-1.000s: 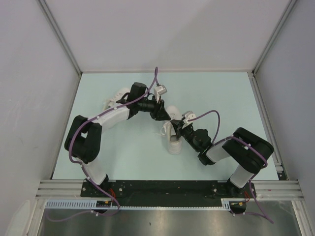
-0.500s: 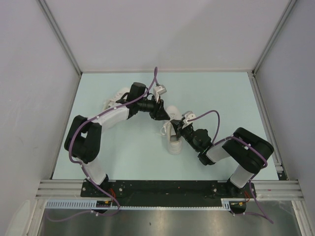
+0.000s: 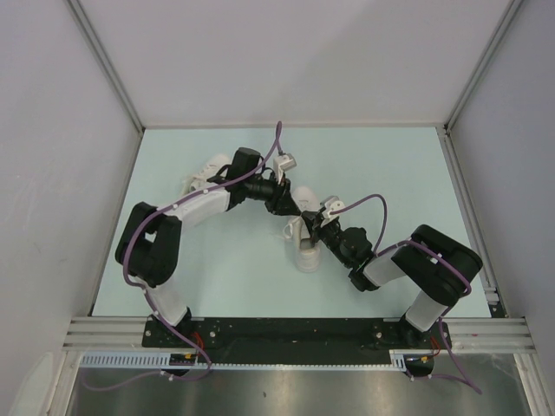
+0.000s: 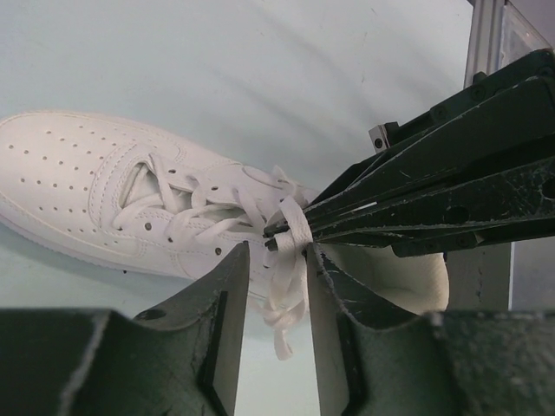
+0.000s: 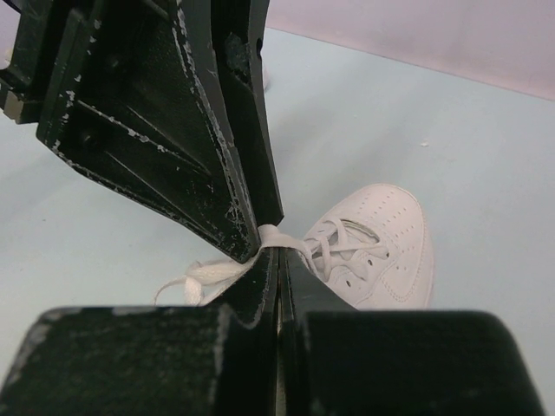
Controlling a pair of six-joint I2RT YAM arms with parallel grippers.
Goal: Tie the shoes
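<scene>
A white shoe (image 3: 305,256) stands mid-table, and in the left wrist view this shoe (image 4: 95,186) lies with its toe to the left. My right gripper (image 3: 310,228) is shut on its lace (image 4: 290,227) just above the eyelets. The lace's loose, knotted end (image 4: 282,312) hangs down between the fingers (image 4: 227,299) of my left gripper (image 4: 276,253), which is open around it with a gap on both sides. In the right wrist view the shut right gripper (image 5: 278,253) meets the left gripper's fingers (image 5: 173,130), with the lace (image 5: 204,275) trailing left. The second shoe (image 3: 201,173) sits behind the left arm.
Pale walls enclose the table (image 3: 217,277) on three sides, with aluminium posts at the back corners (image 3: 137,128). A frame rail (image 4: 484,52) shows behind the right gripper. The arms' bases sit on the black bar (image 3: 286,331) at the near edge.
The left wrist has shifted slightly right toward the middle shoe and its jaws have narrowed a little. The right arm stays put, still pinching the lace.
</scene>
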